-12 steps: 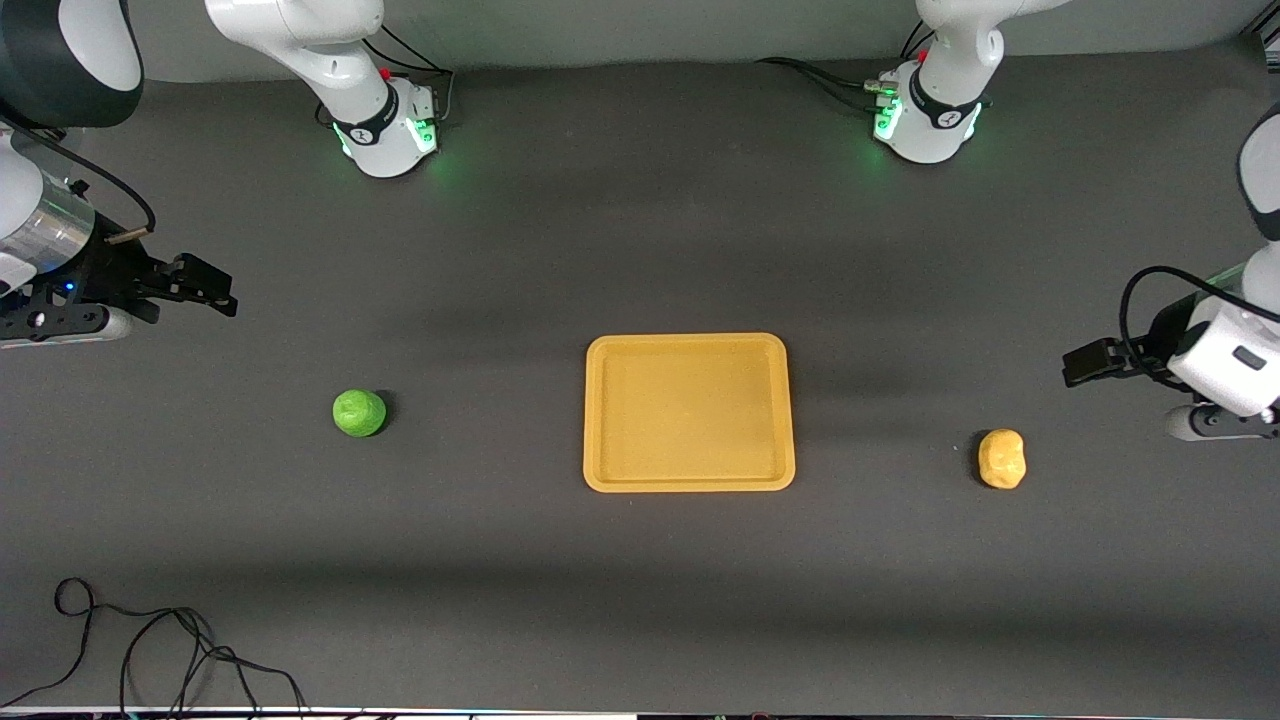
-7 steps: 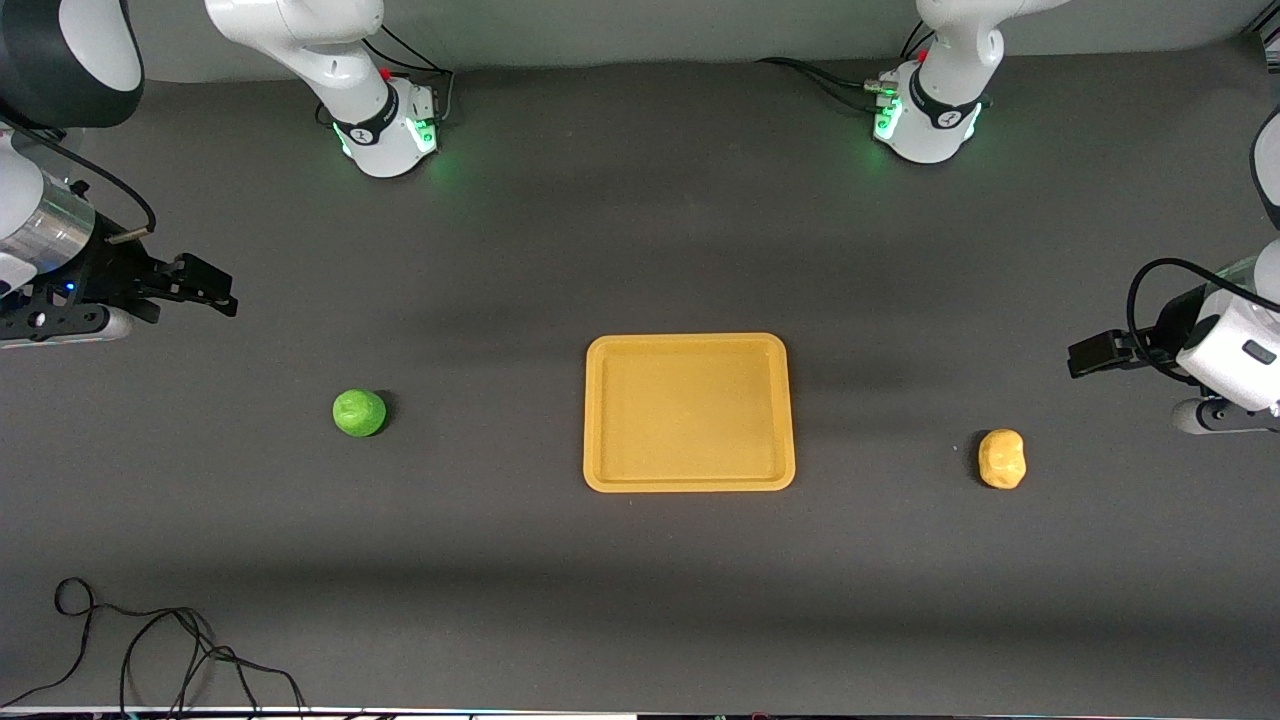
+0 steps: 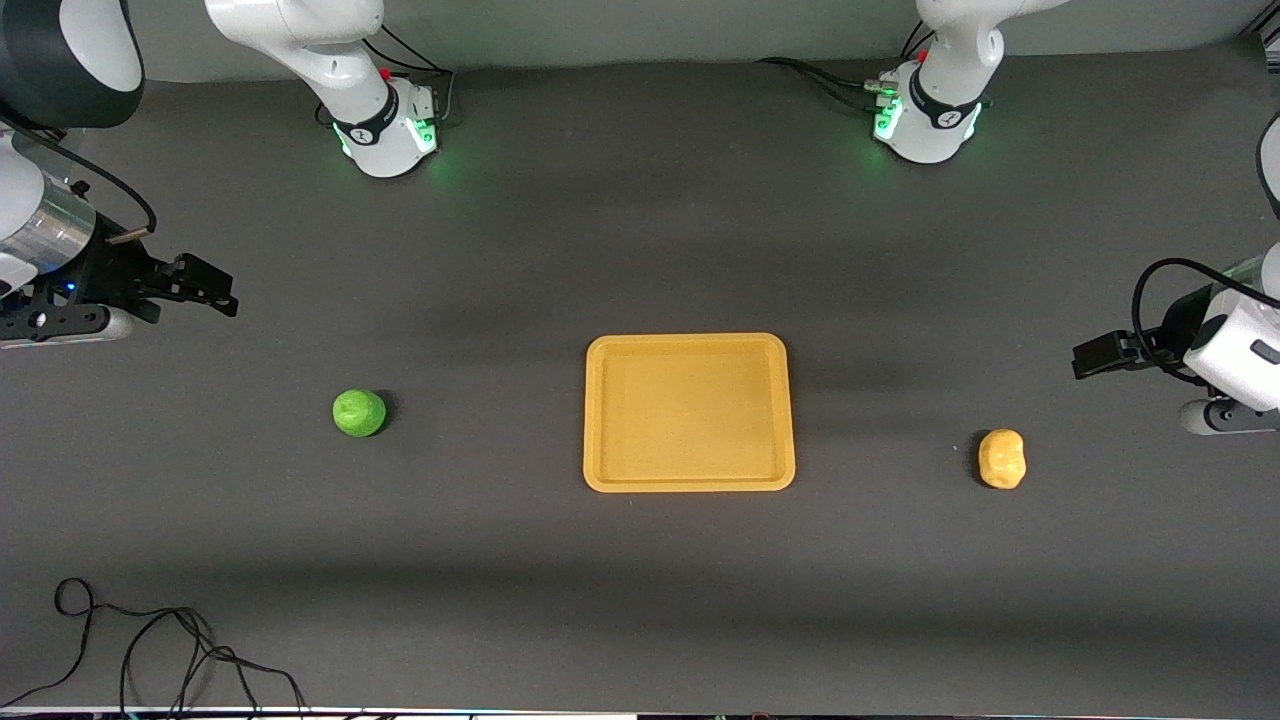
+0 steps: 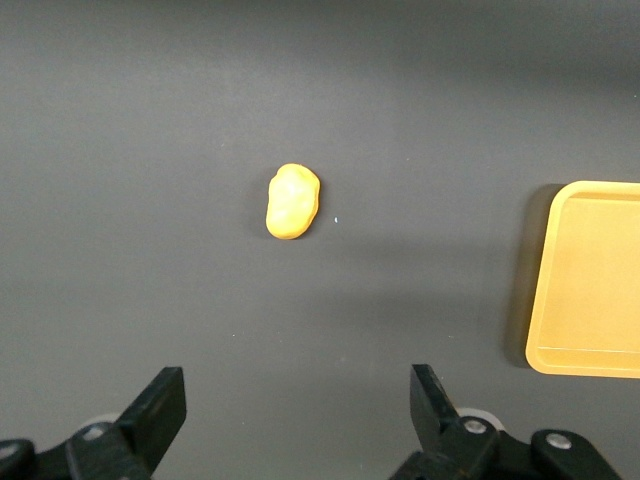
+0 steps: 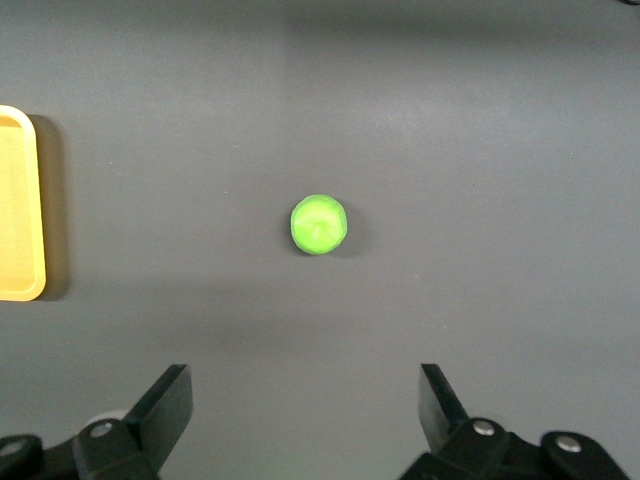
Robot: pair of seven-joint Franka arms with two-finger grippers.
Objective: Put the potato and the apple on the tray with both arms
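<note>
A: Going across the front view: your right gripper (image 3: 205,290) hangs over the counter (image 3: 640,600), jaws wide, holding nothing. Apple (image 3: 359,413) sits toward the right arm's end, tray (image 3: 689,484) mid-counter, potato (image 3: 1002,459) toward the left arm's end.

B: Left gripper (image 3: 1095,357) hangs above the counter near the potato; its wrist view shows those jaws wide and empty. Apple looks smooth, likely to roll, so pinch across its middle. Take the lumpy potato across its narrow width.

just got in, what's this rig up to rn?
Nothing is picked up yet. The tray sits bare mid-table. The apple lies toward the right arm's end, the potato toward the left arm's end, both on the table. The right pincer is open and up in the air at its end; the left pincer is open above the table by the potato.
</note>
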